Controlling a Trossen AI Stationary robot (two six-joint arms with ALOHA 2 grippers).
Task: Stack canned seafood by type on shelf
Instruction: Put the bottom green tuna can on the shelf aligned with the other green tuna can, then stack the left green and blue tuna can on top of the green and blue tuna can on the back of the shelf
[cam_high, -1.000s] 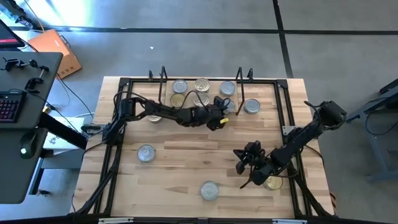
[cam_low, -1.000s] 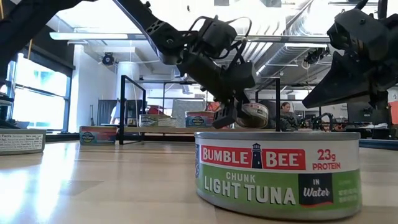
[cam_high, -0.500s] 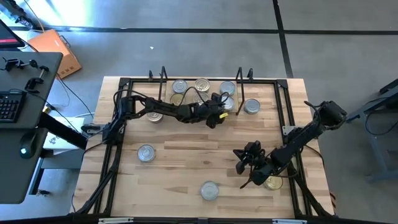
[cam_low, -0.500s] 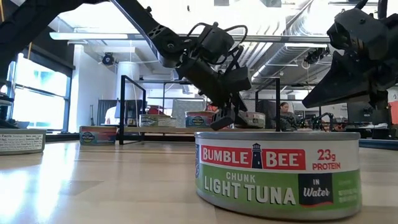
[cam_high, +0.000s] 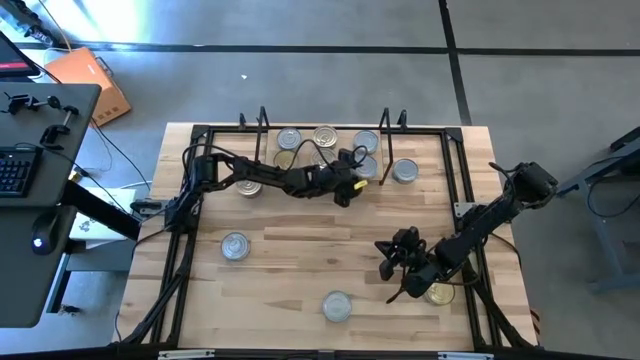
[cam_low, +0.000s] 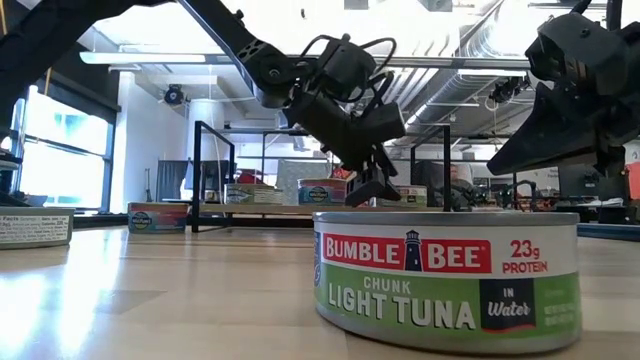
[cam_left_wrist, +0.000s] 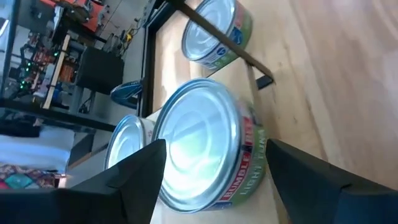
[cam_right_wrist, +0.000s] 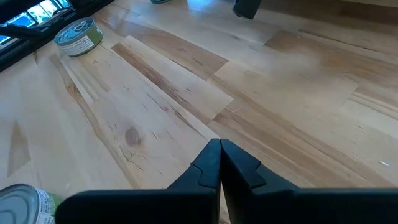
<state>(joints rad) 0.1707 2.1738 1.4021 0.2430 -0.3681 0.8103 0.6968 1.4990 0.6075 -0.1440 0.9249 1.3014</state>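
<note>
Currently the shelf (cam_high: 262, 135) at the table's far edge is being loaded with silver-topped tins (cam_high: 289, 139), several sitting side by side. The left gripper (cam_high: 357, 166) is being held at the shelf's right part, fingers (cam_left_wrist: 134, 171) spread around a Bumble Bee tin (cam_left_wrist: 205, 149) without touching it. More tins (cam_high: 235, 246) are lying loose on the table (cam_high: 300, 265). The right gripper (cam_high: 388, 262), pressed together, is being kept over the near right table.

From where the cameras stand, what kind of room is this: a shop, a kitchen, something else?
Most likely a lab or workshop in an open office. Two robot arms work at a wooden table set on a bare concrete floor, exposed ducts run along the ceiling, and a desk with a keyboard stands beside it.
</note>
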